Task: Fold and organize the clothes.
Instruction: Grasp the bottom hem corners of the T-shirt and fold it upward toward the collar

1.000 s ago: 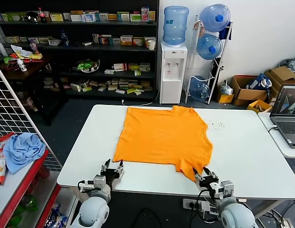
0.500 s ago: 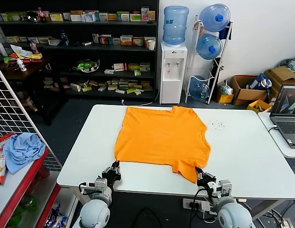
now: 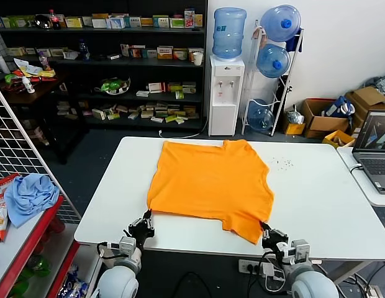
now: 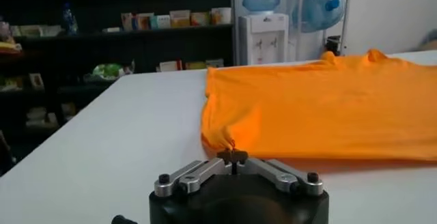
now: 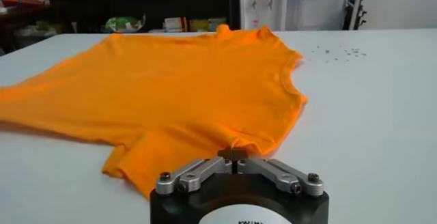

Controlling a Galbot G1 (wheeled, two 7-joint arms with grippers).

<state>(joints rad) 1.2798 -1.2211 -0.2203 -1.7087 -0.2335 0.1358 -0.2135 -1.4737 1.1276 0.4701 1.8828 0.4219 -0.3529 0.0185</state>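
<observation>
The orange T-shirt point(image 3: 208, 184) lies spread flat on the white desk point(image 3: 317, 198), its collar toward the right and its hem toward the left. My left pincer point(image 3: 143, 225) is closed on the near left corner of the hem; in the left wrist view the fingertips point(image 4: 233, 156) meet on a small puckered tip of cloth. My right pincer point(image 3: 271, 234) is closed on the near right corner, where the right wrist view shows the jaws pinched shut on the edge of the fabric beside the sleeve.

Risks, as I judge them: each grip takes only a thin nip of cotton, so a quick lift or pull could slide a corner free and leave the shirt hanging from one side. If my two arms rise or travel unevenly, the near side would skew and the fold would land crooked or wrinkled. The sleeve by my right pincer is already bunched and may tuck under the body. Both grips sit close to the desk's near edge, so drawing toward me could drag the shirt off it.
</observation>
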